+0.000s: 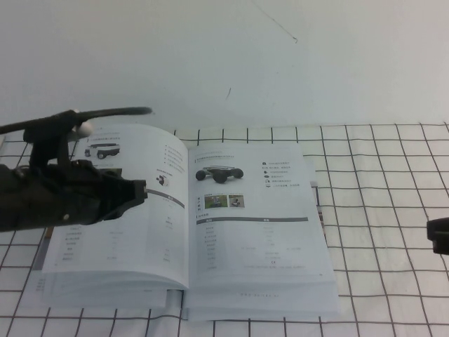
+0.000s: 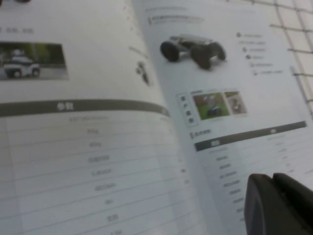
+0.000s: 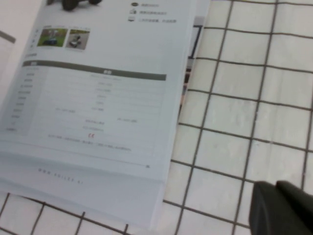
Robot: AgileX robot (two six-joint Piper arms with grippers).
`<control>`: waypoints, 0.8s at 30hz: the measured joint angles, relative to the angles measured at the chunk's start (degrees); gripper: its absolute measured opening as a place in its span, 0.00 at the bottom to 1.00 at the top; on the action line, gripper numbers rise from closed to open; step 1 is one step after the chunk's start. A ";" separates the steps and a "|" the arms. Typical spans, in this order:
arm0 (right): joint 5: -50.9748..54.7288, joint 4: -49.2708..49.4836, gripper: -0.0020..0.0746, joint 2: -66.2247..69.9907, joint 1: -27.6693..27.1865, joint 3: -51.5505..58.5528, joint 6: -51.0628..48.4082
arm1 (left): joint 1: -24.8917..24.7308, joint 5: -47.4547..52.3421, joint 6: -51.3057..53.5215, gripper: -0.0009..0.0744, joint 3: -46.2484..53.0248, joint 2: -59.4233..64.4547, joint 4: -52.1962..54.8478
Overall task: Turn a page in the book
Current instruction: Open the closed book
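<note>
The book lies open and flat on the checked table. Its right-hand page shows a low black wheeled vehicle, two small photos, a grey bar and a table. This page also shows in the left wrist view and in the right wrist view. My left gripper is shut and empty. It hovers over the left-hand page near the spine, and its fingertips show above the black-vehicle page. My right gripper is shut and empty, over the table to the right of the book, apart from it.
The table is white with a black grid. A plain white wall stands behind it. A dark cable of the left arm arches over the book's far left corner. A coloured cover edge sticks out beneath the right-hand pages.
</note>
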 joint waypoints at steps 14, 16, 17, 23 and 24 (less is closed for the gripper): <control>9.90 27.44 0.03 16.53 0.00 -10.50 -39.57 | 0.00 -0.40 -0.39 0.01 -0.03 10.56 14.60; 14.14 27.44 0.03 20.86 0.00 -14.67 -39.57 | 0.00 -0.40 -3.16 0.01 -0.03 10.95 18.86; 15.89 27.44 0.03 23.20 0.03 -16.75 -39.12 | 0.16 -0.40 -5.22 0.01 -0.03 11.13 21.06; 16.73 25.32 0.03 34.36 0.13 -23.50 -36.37 | 3.53 1.02 -15.75 0.01 -0.12 12.76 27.91; 16.47 25.18 0.03 35.81 0.13 -24.22 -36.23 | 3.85 1.32 -16.18 0.01 -0.12 13.07 28.22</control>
